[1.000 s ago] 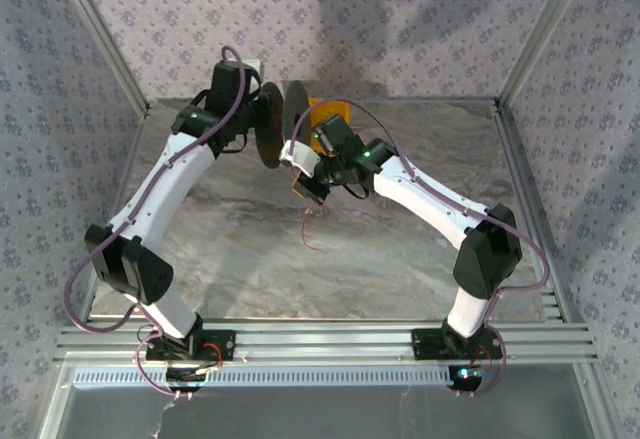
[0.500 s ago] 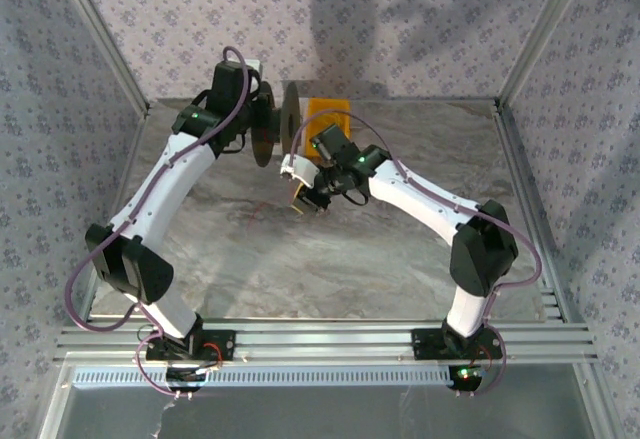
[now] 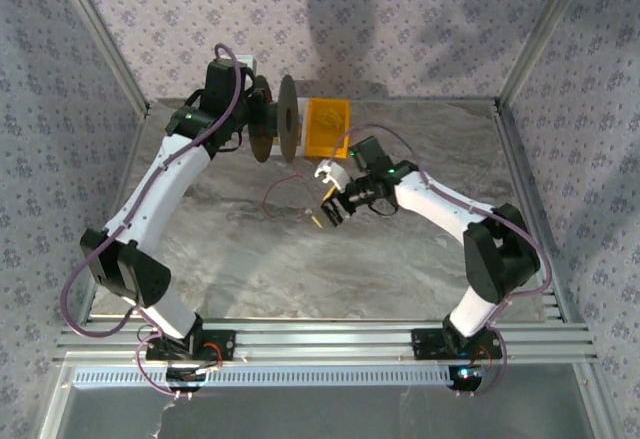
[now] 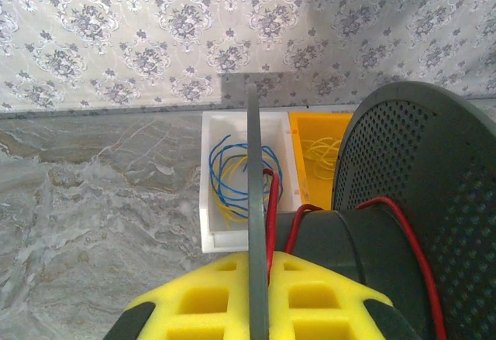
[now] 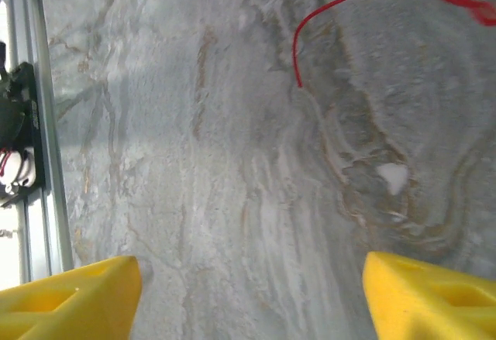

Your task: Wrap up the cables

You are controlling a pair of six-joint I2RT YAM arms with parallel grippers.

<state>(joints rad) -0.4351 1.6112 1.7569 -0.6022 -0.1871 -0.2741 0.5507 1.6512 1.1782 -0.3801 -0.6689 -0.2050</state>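
Currently: left gripper (image 3: 252, 121) is up at the far side of the worktop (image 3: 420, 269), its jaws pinching one flange of the black spool (image 3: 278, 124). The spool's axis is roughly level and runs left-right. In the left wrist view that flange stands edge-on between the yellow pads (image 4: 198, 309), with a few turns of red cable (image 4: 271, 200) on the hub.

The rest of the red cable (image 3: 283, 187) lies slack on the worktop as a loose loop just in front of the spool.

Right gripper (image 3: 333, 211) sits low over the worktop, jaws spread wide with nothing between them. Its yellow fingertips (image 5: 70, 290) show at the bottom corners of its wrist view.

Relation that matters: the loose strand lies to the right gripper's left, between it and the spool, near but not touching. In the right wrist view the free end (image 5: 298, 84) sits ahead of the open jaws. From there the strand runs away, then bends off to one side.

Right arm is clearly nearer; the left is busy with the spool. My guess is that the next move is a short reach forward to pinch near the tip. The wire is very thin and easy to miss.
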